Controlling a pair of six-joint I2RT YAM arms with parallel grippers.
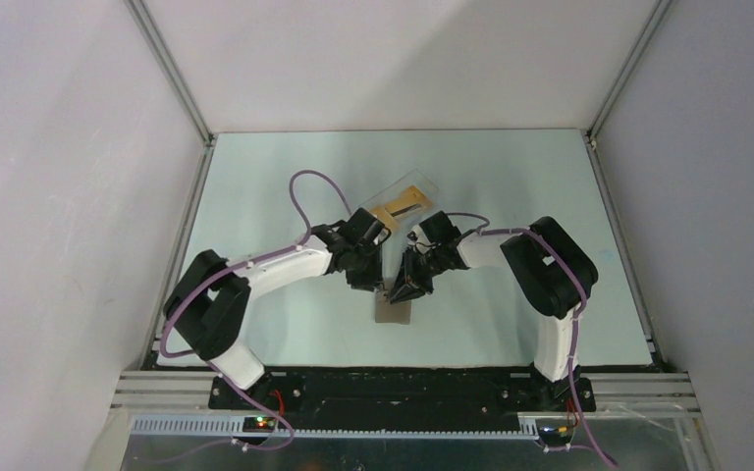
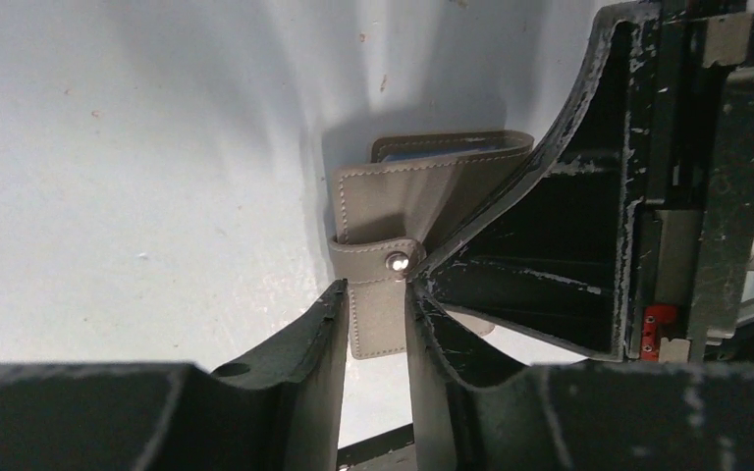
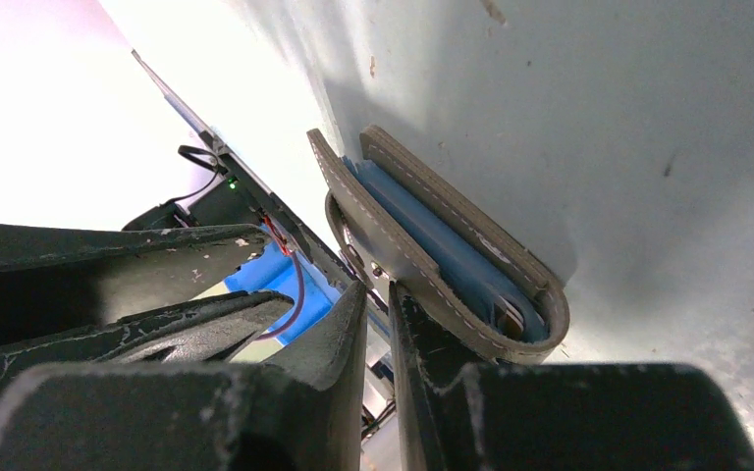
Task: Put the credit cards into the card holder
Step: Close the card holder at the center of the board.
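The grey-taupe card holder lies folded on the table between both arms. In the left wrist view the card holder has a snap strap, whose tab hangs in the gap of my left gripper. That gripper is open, its fingers a little apart beside the tab. My right gripper has its jaws nearly together at the strap by the snap, one finger against the card holder. The blue lining shows in the fold. Two orange-gold credit cards lie at the clear box behind the grippers.
The clear plastic box sits tilted at the middle back of the table. Both forearms cross the middle, the left gripper and right gripper almost touching. Metal frame rails run along the table's left, right and near edges.
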